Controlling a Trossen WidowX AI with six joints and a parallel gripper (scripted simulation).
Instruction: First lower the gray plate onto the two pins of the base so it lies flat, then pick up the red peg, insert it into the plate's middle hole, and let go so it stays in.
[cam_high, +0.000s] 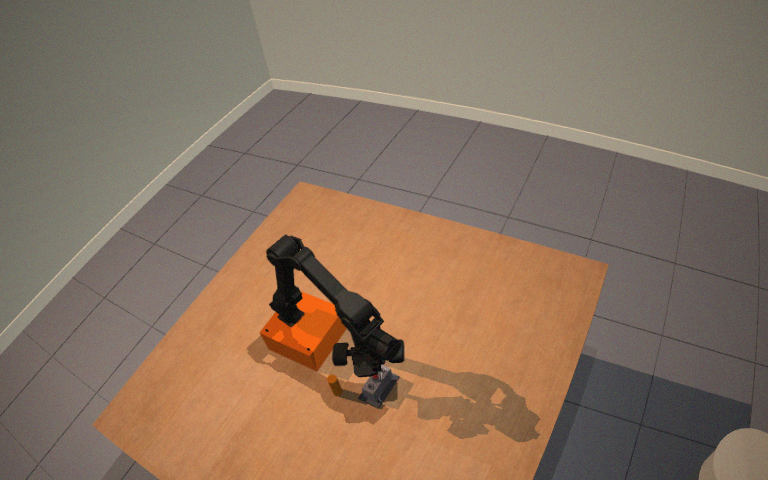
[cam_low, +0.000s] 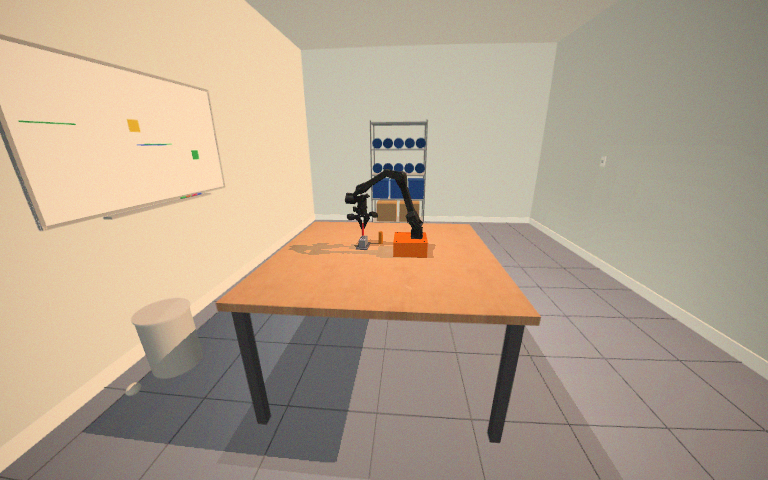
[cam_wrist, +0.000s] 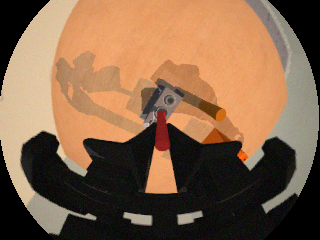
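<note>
My gripper (cam_low: 363, 223) (cam_wrist: 162, 126) is shut on the red peg (cam_low: 363, 229) (cam_wrist: 162, 139) and holds it nearly upright over the gray plate (cam_high: 373, 387) (cam_wrist: 164, 103). The peg's lower end is at the plate's middle, at or in the middle hole; how deep it goes cannot be told. The plate sits on the dark gray base (cam_high: 372, 403) and looks flat. One round ring shows on the plate's far side in the wrist view. In the top view the arm hides most of the peg and the far part of the plate.
An orange-brown cylinder (cam_high: 334, 385) (cam_low: 380, 237) (cam_wrist: 220, 114) stands upright beside the base, on the side toward the arm's orange mount (cam_high: 288, 346) (cam_low: 410, 247). The wooden table (cam_high: 481, 283) (cam_low: 368, 283) carries them all. Arm shadows fall across it.
</note>
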